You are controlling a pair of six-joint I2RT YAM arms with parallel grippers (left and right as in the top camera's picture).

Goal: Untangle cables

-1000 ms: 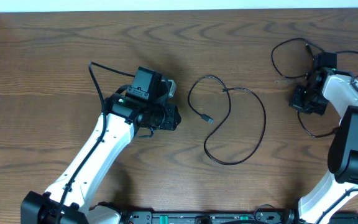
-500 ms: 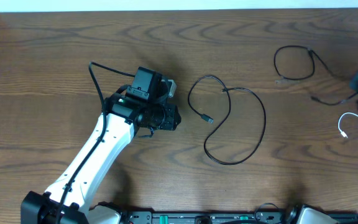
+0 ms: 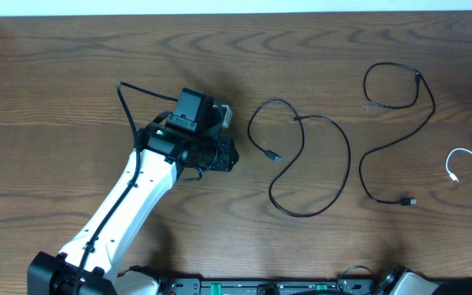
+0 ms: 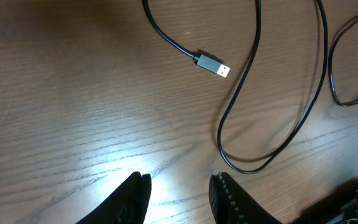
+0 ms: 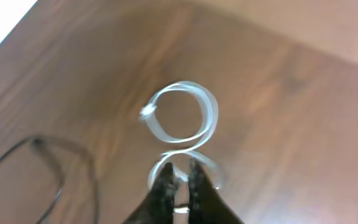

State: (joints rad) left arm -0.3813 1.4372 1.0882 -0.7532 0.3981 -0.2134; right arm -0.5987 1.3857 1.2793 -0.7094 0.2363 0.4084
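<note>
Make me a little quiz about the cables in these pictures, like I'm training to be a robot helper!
1. True or false: the white cable is near the right edge of the table.
2. How many black cables lie loose on the table in the overhead view? A) one B) two C) five
3. Fill in: the left jaws are ____ and hold nothing.

Key: 1 true; 2 B; 3 open.
</note>
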